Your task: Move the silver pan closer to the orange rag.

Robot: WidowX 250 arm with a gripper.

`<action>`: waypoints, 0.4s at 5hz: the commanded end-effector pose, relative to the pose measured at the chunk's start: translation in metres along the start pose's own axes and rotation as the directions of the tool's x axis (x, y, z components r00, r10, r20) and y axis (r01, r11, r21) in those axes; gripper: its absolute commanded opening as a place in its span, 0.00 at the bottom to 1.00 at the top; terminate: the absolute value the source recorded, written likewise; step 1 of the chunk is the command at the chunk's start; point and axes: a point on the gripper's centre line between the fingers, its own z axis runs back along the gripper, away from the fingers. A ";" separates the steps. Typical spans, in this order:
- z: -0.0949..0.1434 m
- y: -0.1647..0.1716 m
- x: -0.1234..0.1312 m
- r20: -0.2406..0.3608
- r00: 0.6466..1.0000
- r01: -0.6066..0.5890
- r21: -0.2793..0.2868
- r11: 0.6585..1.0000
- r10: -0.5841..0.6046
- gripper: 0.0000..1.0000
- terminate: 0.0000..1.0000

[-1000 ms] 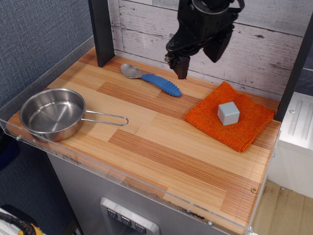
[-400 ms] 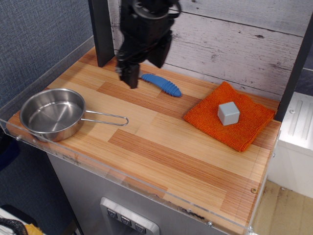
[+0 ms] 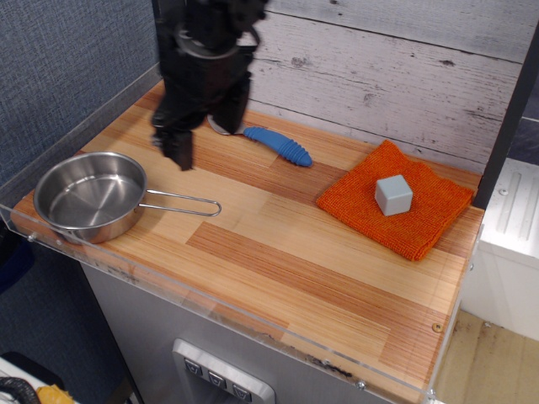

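Far left, near front edge of the wood-grain laminate tabletop [image 3: 278, 252]: small round polished stainless-steel silver pan [image 3: 88, 196], upright, interior bare and reflective; its thin wire-loop handle [image 3: 181, 202] points right. Above and just right of the pan bowl: black robot gripper [image 3: 178, 151], motion-blurred, hanging over the table behind the pan; both dark fingers visible, jaws open, nothing seen held. Behind it at the back: metal spoon with ribbed blue plastic handle [image 3: 278, 145], bowl partly hidden by the gripper. Right side: bright orange square knit rag [image 3: 429, 215], coarse textured weave, lying flat, a corner toward the whitewashed plank back wall [image 3: 404, 76]. Small matte grey cube [image 3: 393, 194] sits on the rag. Pan and rag well apart
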 end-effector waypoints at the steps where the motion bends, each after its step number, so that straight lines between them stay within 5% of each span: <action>1: -0.004 0.001 0.038 0.035 0.998 -0.052 -0.025 0.998 0.052 1.00 0.00; 2: -0.015 0.006 0.054 0.042 0.997 -0.068 -0.005 0.998 0.068 1.00 0.00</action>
